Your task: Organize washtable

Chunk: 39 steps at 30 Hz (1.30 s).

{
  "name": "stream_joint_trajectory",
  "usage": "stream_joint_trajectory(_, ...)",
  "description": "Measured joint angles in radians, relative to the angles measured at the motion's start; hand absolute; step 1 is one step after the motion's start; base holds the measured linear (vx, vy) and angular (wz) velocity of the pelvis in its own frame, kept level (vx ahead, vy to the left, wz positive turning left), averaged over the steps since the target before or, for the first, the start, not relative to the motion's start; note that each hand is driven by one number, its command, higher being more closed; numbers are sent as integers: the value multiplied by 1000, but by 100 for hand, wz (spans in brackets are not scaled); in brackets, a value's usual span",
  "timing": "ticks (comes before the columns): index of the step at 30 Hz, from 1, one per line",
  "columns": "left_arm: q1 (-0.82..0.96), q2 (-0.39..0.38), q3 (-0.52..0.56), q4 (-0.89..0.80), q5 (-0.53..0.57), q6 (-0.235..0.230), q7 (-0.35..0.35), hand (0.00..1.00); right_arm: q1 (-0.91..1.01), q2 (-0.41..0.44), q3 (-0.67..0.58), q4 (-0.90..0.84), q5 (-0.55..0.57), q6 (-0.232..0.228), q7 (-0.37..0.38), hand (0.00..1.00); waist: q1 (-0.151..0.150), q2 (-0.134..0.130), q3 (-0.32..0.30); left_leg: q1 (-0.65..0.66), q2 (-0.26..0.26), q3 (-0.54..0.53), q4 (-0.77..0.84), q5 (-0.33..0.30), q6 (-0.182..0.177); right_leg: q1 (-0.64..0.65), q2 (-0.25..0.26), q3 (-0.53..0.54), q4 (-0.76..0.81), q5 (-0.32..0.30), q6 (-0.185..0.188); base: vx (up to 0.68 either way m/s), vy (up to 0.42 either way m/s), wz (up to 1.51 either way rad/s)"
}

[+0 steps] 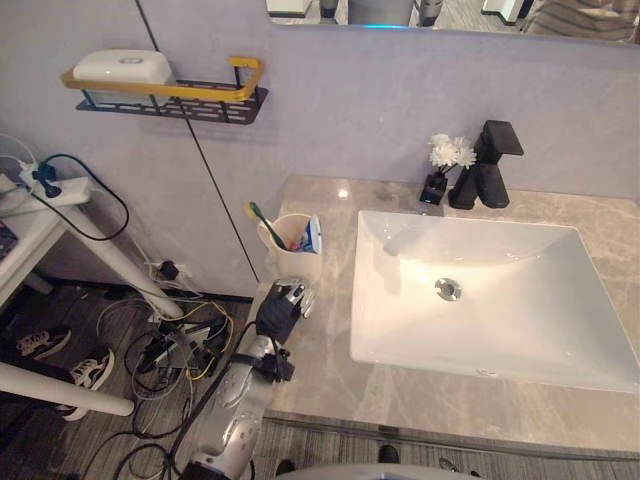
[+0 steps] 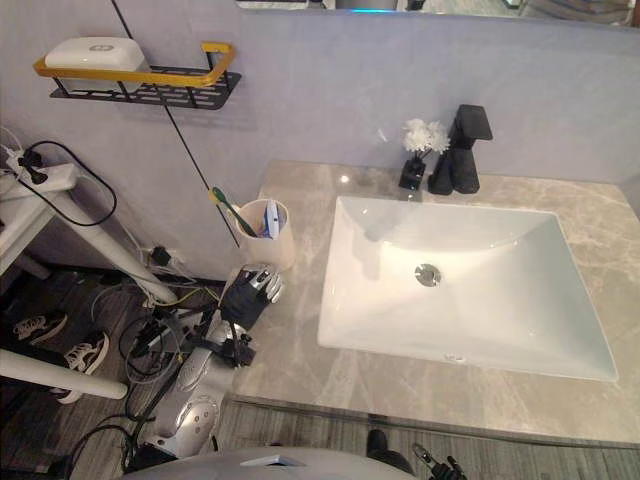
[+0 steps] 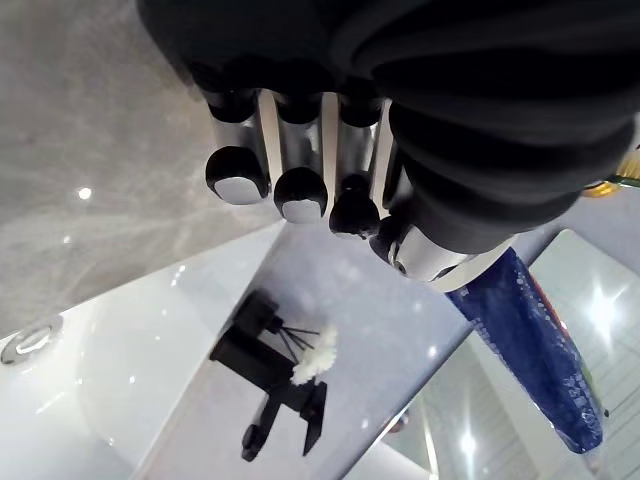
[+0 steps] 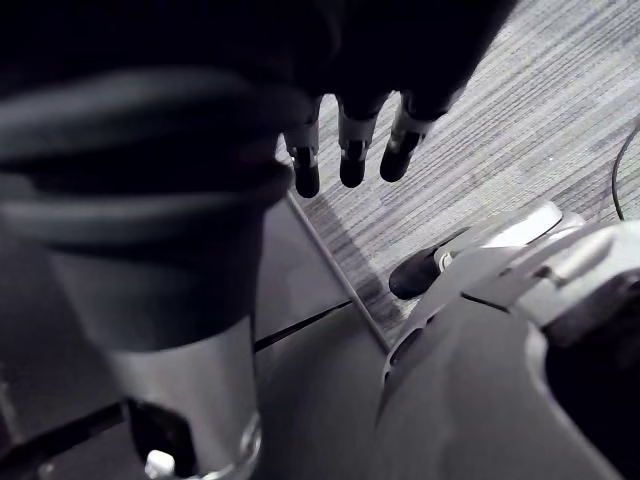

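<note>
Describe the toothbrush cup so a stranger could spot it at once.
Find the white sink in the marble counter. Beside its far left corner, near the counter's left edge, stands a cream cup. It alone holds a green toothbrush and blue tube.

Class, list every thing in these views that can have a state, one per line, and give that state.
cup: upright, holding a toothbrush and a tube
sink: empty, no standing water
faucet: not running
wall shelf: carries a white box
flower vase: upright beside the faucet
left robot hand: closed, just in front of the cup
right robot hand: open, holding nothing
</note>
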Motion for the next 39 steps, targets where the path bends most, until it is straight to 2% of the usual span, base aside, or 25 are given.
stream_joint_trajectory(21,-70,27,4,18,86,-7,21,100,0,0,-24,-4,0,0,30,0,0,1,6,1,0,42,0,-13,3,-22,2,40,0,1,1,11,0,-5)
stream_joint_trajectory(33,-160,95,-6,18,126,4,18,100,0,-3,-27,-12,0,0,43,0,-2,9,12,-12,-1,75,0,-17,4,-57,4,75,0,9,2,11,1,-8)
stream_joint_trajectory(39,-232,120,-3,41,129,4,32,100,2,-5,-24,-84,0,-1,63,0,-4,16,34,-33,-1,110,2,-17,5,-93,7,108,0,26,2,-30,10,-17)
